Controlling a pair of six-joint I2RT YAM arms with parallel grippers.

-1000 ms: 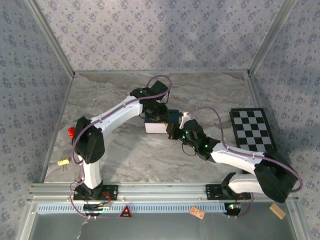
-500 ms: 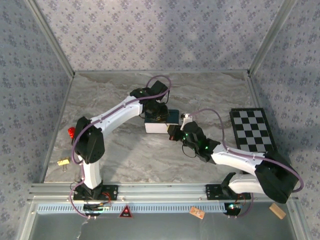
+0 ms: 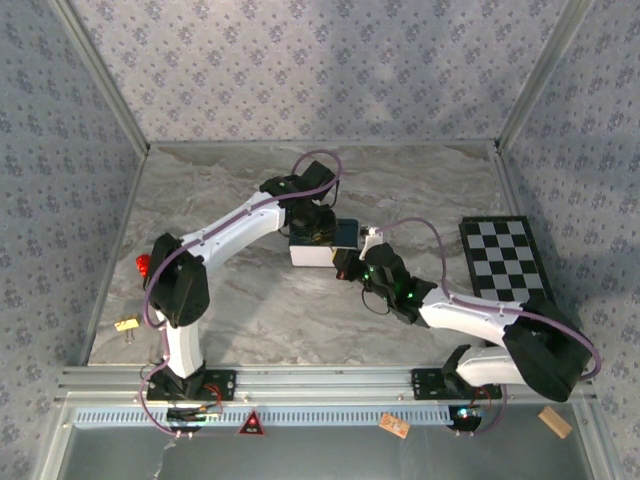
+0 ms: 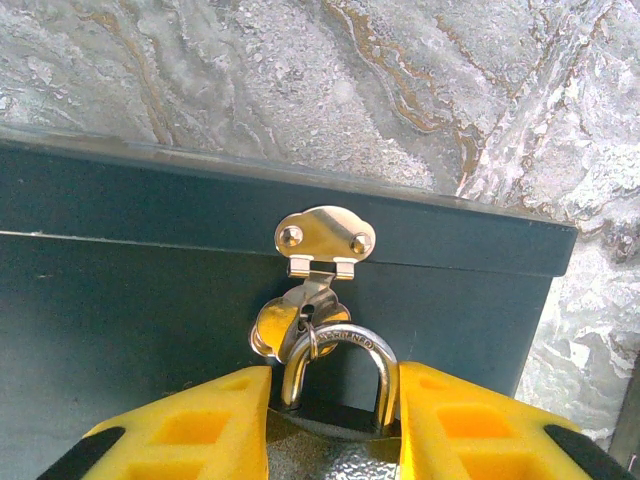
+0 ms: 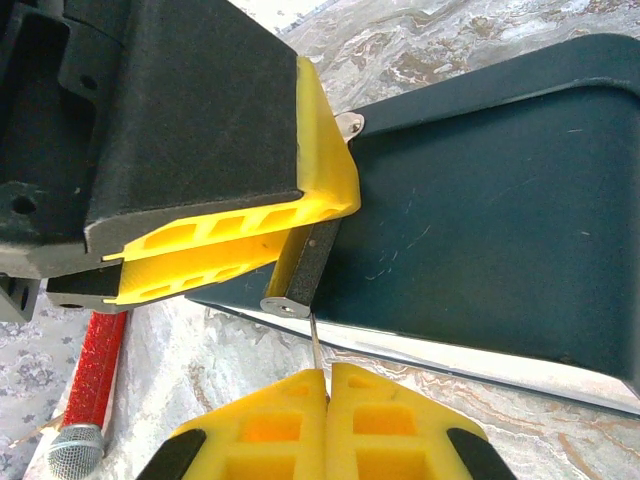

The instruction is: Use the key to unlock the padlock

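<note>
The right jaws are pressed together on the key (image 5: 314,345), whose thin grey blade sticks out from between the yellow pads (image 5: 262,422). The blade tip meets the silvery underside of the padlock (image 5: 303,268). Whether it has entered the keyhole cannot be told. The left jaws are clamped on the padlock body, one pad on each side, just below the shackle (image 4: 335,350).

The step in hand appears to be insertion. Keep the blade in line with the keyhole and push straight in until it seats. Turn only after that, by rolling the right wrist. The left jaws must hold the body firm against the twist. The blade is slim and would likely bend under any side load.

The padlock is small, with dark sides, a silvery base plate and a bright shackle. Both shackle legs sit in the body, so it is judged locked. The shackle passes through the loop of the silver-coloured clasp (image 4: 322,238) on the front of the dark tin (image 4: 140,290). The tin rests on the marbled desk (image 4: 300,80).
</note>
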